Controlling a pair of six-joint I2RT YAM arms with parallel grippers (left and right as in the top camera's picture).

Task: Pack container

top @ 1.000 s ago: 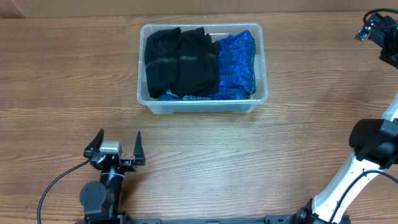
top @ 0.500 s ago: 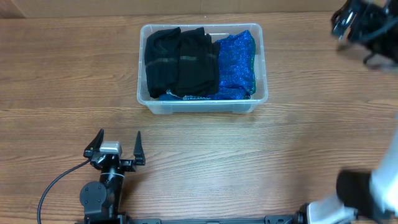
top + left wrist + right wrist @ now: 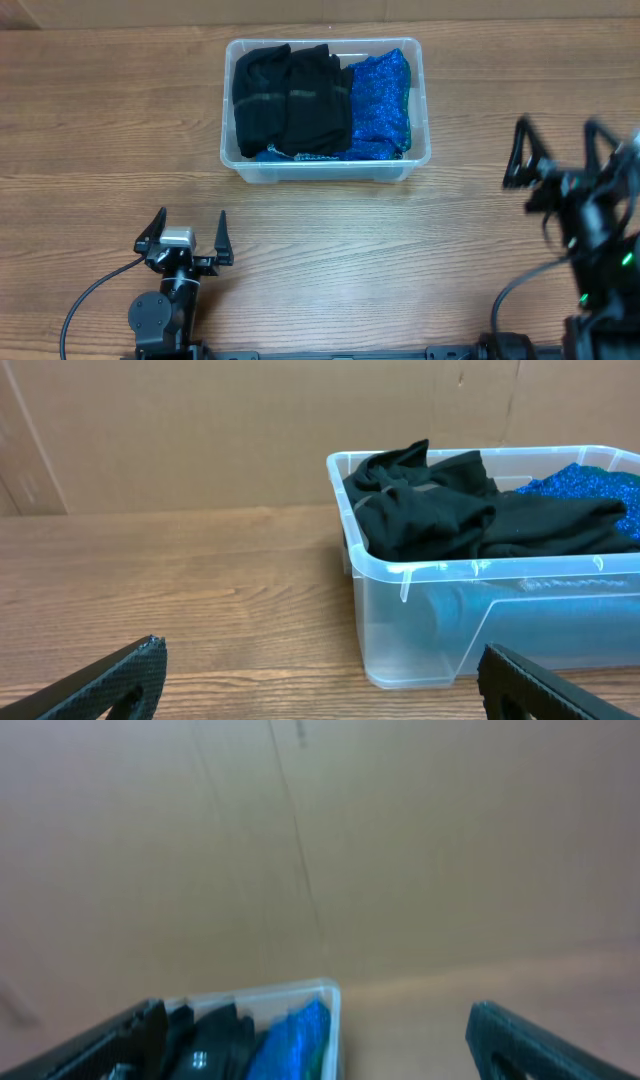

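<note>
The clear plastic container [image 3: 422,90] stands at the back middle of the table. It holds black clothes [image 3: 290,98] on the left and a sparkly blue cloth [image 3: 380,95] on the right. My left gripper [image 3: 190,238] is open and empty near the front edge, well in front of the container; its view shows the container [image 3: 420,610] and black clothes [image 3: 440,510] ahead. My right gripper [image 3: 560,155] is open and empty at the right, level with the container's front. Its blurred view shows the container's corner [image 3: 330,995] and blue cloth [image 3: 290,1045].
A brown cardboard wall [image 3: 250,430] stands behind the table. Bare wooden tabletop [image 3: 100,120] lies left and right of the container. The right arm's base [image 3: 600,310] is at the front right.
My right arm has swung from the far right corner toward the front, and its open gripper now sits higher at the right. The left arm and the container have not moved.
</note>
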